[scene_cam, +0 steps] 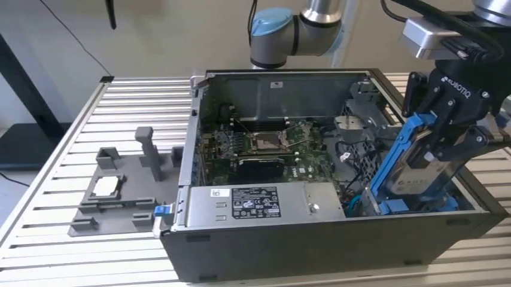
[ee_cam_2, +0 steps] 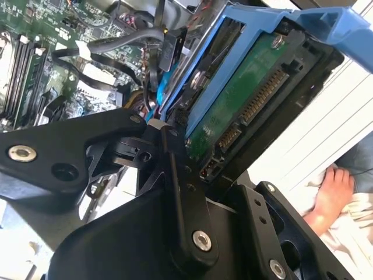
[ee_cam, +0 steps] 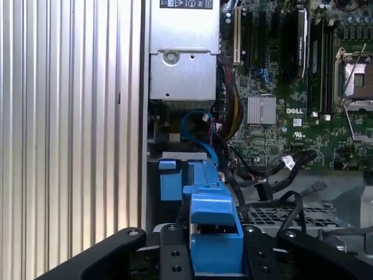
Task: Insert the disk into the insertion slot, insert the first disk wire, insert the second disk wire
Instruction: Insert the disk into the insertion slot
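Because the gripper (scene_cam: 437,148) pinches the disk (scene_cam: 415,170), a slip is not the big worry. The disk hangs over the case (scene_cam: 335,239) corner at the exterior view's right, with its low end down inside. I think its tilt could jam the blue frame (ee_cam: 210,216) on the slot (ee_cam: 274,213) edge. Black wires (ee_cam: 280,166) lie just beside it and could get caught or squashed. I cannot tell if the low end is in the slot yet. The disk leans. Its long side runs from low in the case up and toward the exterior view's right. In the second wrist view its plug end points up at the gripper.
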`<state>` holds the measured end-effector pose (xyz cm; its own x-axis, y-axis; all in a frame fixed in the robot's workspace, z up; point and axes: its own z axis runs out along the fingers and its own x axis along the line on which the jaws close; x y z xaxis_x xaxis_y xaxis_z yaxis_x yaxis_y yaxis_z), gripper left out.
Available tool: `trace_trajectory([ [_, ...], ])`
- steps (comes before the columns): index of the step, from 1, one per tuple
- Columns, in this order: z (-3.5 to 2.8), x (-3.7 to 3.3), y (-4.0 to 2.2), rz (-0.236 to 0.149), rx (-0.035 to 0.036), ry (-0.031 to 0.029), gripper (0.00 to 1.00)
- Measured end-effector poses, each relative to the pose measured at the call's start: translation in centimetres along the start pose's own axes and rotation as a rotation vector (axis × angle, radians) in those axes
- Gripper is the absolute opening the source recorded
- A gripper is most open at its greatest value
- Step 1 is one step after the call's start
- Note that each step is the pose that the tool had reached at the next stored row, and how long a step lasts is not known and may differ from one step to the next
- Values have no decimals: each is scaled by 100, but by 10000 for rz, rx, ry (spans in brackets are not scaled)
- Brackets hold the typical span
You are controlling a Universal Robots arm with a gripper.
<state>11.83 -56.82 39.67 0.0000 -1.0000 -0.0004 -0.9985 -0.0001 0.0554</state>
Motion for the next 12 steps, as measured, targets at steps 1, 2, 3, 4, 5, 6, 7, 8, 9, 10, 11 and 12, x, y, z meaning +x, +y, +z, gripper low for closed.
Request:
trace_trajectory([
  [1, 16, 0, -1, 1, -1, 3, 33],
  [2, 34, -1, -2, 1, -2, 2, 33],
  [3, 52, -1, -3, 1, -3, 2, 33],
  [4, 70, -1, -4, 2, -7, 2, 33],
  [5, 89, -1, -5, 3, -14, 0, 33],
  [6, 106, -1, -6, 5, -26, 0, 33],
  [7, 117, -4, -7, 6, -41, 7, 33],
  [8, 120, -4, -7, 6, -46, 12, 33],
  [9, 119, -4, -7, 6, -47, 14, 33],
  [10, 120, -4, -7, 6, -47, 15, 33],
  [11, 121, -4, -7, 7, -47, 14, 33],
  [12, 123, -4, -7, 7, -47, 13, 33],
])
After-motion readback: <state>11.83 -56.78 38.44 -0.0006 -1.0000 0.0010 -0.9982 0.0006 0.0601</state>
